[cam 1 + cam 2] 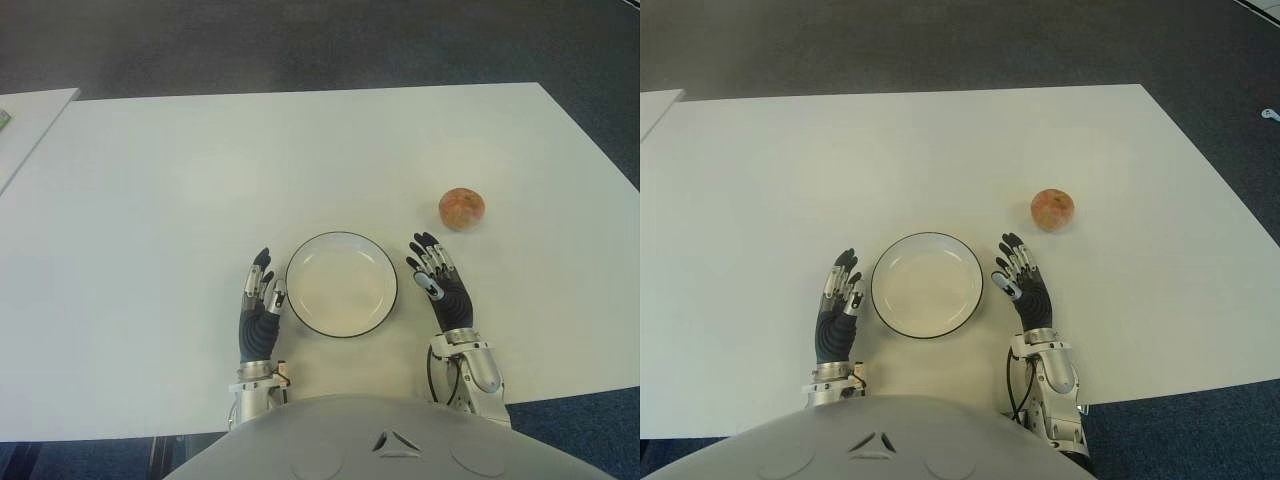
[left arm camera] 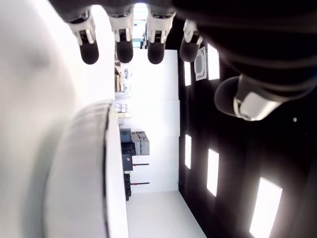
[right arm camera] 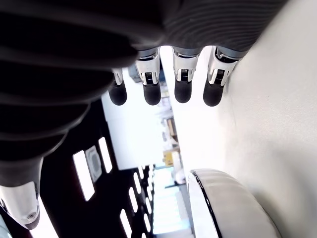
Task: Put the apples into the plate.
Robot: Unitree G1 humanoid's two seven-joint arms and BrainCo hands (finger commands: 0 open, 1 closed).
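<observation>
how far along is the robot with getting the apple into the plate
Nothing looks done yet: the plate holds nothing, and the one apple in view sits on the table, beyond the right hand. Nothing is in hand; the right hand and left hand flank the plate, both open. Left: grasp the apple and set it in the plate.

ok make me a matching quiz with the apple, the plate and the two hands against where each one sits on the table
Things:
1. apple
2. plate
3. left hand
4. right hand

Places:
A. between the two hands
B. beside the plate, on the apple's side, open
C. past the right hand, farther out on the table
D. beside the plate, on the side away from the apple, open

Pairs: 1-C, 2-A, 3-D, 4-B
</observation>
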